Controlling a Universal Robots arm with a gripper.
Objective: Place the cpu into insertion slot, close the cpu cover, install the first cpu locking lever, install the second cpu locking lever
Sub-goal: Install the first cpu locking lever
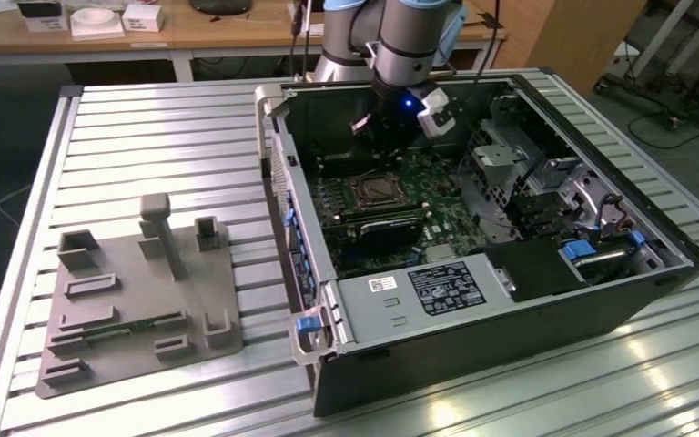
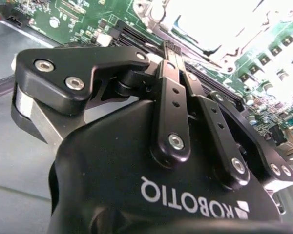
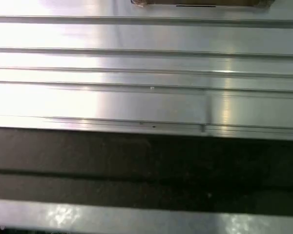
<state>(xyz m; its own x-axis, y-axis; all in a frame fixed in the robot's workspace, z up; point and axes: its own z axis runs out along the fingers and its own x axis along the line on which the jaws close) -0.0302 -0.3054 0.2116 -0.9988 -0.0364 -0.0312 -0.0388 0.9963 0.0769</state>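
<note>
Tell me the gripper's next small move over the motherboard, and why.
Probably lower the black gripper slightly toward the square, silvery-rimmed insertion slot on the green circuit board: in the exterior view it hangs above the slot, seemingly apart from it.

open case top [image 1: 279, 98] gives access; memory slots crowd insertion slot [image 1: 378, 193].

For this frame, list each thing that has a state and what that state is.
computer case: lying on its side on the slatted table, side panel off, inside exposed.
insertion slot: on the green board, silvery frame around it; whether a chip sits in it cannot be told.
hand: inside the case, above the board, fingers together with nothing seen between them.
grey fixture tray: on the table at the exterior view's left, standing free.
</note>
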